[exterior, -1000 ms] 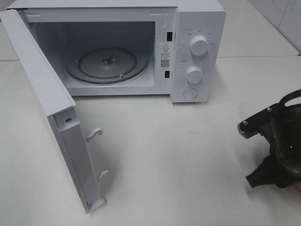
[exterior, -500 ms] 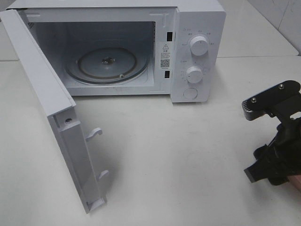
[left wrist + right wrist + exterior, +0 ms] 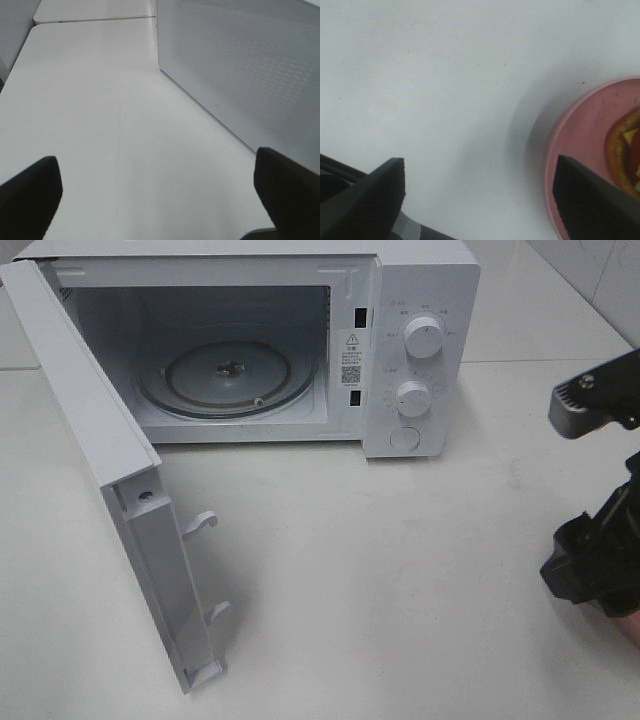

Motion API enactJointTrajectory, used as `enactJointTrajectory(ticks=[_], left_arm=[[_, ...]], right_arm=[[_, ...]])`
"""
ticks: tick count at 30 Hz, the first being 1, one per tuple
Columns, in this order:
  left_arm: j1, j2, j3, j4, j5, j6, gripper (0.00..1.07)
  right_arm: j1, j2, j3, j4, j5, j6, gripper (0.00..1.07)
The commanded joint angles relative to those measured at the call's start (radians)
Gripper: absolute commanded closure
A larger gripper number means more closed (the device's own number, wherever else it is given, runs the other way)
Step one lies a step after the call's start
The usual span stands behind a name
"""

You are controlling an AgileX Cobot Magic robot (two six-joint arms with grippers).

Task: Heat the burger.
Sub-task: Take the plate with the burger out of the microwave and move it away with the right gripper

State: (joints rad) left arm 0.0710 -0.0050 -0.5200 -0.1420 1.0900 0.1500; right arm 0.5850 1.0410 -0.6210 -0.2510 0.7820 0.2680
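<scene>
Right wrist view: my right fingers (image 3: 480,200) stand wide beside the plate (image 3: 580,145); they have let go of it and are lifting away.

Left fingers (image 3: 160,195) also wide, holding nothing.

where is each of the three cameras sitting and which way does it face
Exterior high: mounted above, looking down at the table and the open microwave; the right gripper shows at the right edge.
Left wrist: low on the left arm, facing along the table beside the microwave door; both dark fingers show, spread.
Right wrist: looks down at the table, pink plate and burger; fingers apart.
Shared: exterior and left wrist both show the door.
</scene>
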Motion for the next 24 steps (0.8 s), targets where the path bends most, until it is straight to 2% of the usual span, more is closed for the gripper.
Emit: enactJointTrajectory(ticks=[1,19,23,24], left_arm=[[-0.001,-0.019,0.002,0.001,-0.017,-0.007,0.09],[-0.001,-0.019,0.002,0.001,-0.017,-0.007,0.09],[-0.001,-0.019,0.002,0.001,-0.017,-0.007,0.09],[-0.001,-0.019,0.002,0.001,-0.017,-0.007,0.09]], right_arm=[[0.0,-0.052,-0.033,0.006,0.089,-0.021,0.29],[-0.001,-0.379,-0.062,0.029,0.299,-0.022,0.31],[-0.046,-0.454,-0.048,0.035,0.325,-0.048,0.31],[-0.088,-0.491,-0.039,0.043,0.329,-0.079,0.31]])
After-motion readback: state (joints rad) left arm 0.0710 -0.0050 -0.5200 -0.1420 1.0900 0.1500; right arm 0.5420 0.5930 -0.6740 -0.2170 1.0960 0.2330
